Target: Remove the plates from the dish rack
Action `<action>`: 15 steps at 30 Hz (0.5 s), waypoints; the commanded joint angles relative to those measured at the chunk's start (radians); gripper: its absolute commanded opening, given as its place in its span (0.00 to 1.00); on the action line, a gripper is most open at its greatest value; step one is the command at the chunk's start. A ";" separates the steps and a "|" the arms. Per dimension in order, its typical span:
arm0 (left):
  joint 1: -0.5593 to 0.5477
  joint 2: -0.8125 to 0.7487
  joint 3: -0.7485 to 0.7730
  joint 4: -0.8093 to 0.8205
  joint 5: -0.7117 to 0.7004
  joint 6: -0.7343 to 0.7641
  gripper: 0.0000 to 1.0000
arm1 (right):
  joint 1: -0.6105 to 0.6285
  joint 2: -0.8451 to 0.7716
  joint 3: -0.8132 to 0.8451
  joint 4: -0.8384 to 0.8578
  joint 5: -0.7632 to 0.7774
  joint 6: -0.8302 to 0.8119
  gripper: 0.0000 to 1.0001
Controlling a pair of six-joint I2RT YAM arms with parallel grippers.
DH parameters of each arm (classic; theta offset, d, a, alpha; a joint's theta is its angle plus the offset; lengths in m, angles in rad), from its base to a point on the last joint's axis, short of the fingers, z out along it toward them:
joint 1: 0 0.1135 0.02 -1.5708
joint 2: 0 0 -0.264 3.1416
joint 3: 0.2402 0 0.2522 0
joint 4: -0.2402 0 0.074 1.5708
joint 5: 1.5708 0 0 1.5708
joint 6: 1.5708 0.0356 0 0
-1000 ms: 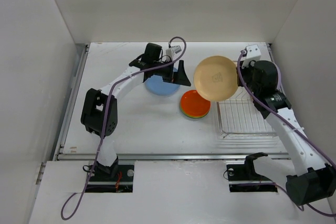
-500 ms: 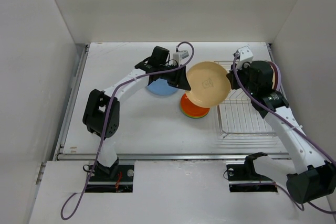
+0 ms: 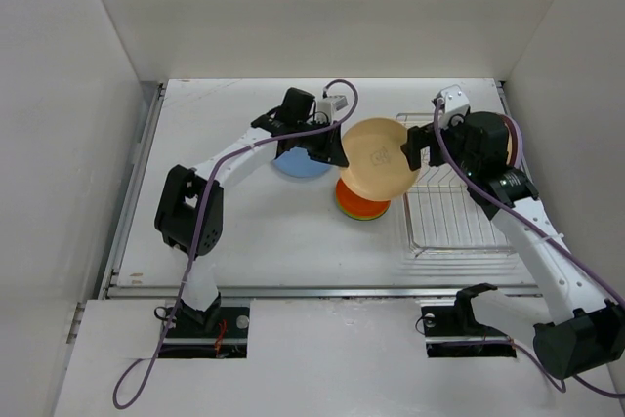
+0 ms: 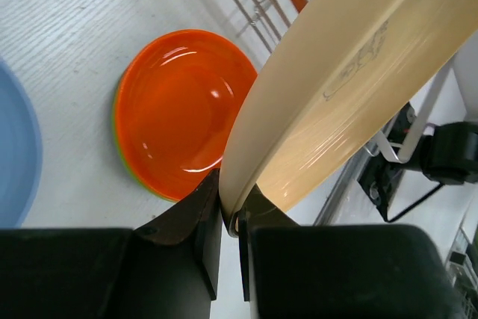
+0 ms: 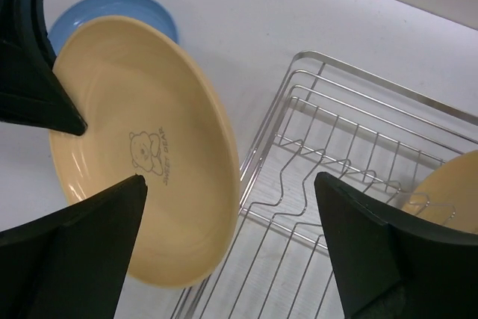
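The white table point(image 3: 244, 231) carries everything, with walls on three sides. On its right half lies the dish rack point(image 3: 454, 217), a silver wire rectangle lying flat, its long side running near to far. The right wrist view shows its bars point(image 5: 358, 155) bare over most of the area, apart from a curved tan piece point(image 5: 448, 184) at the picture's right edge, perhaps another plate, though too little shows to be sure.

The tan plate point(image 3: 379, 158) hangs in the air just left of the rack's far left corner, tilted steeply, its hollow face with a small printed bear point(image 5: 153, 156) turned toward the right arm. It partly overlaps the stack below it.

The light blue plate point(image 3: 298, 163) lies flat on the table to the left, partly hidden under the left arm. Nearer and to its right, the orange plate point(image 3: 361, 204) sits flat on top of a green plate point(image 4: 119, 147), of which only a thin rim shows.

The left pincer point(image 4: 230, 199) is clamped on the tan plate's left rim, one finger on each face. The right pincer point(image 5: 229, 178) stands wide apart at the plate's right side, its fingers point(image 5: 75, 237) well away from each other and gripping nothing
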 commanded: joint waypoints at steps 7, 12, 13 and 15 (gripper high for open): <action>0.239 0.001 0.030 -0.013 -0.309 -0.155 0.00 | 0.005 -0.068 -0.008 0.155 0.288 0.028 1.00; 0.351 0.074 0.043 -0.036 -0.361 -0.174 0.00 | 0.005 -0.068 -0.028 0.178 0.402 0.028 1.00; 0.351 0.088 0.060 -0.045 -0.387 -0.174 0.00 | 0.005 -0.068 -0.028 0.178 0.402 0.028 1.00; 0.360 0.133 0.079 -0.076 -0.416 -0.174 0.00 | 0.005 -0.068 -0.028 0.178 0.402 0.028 1.00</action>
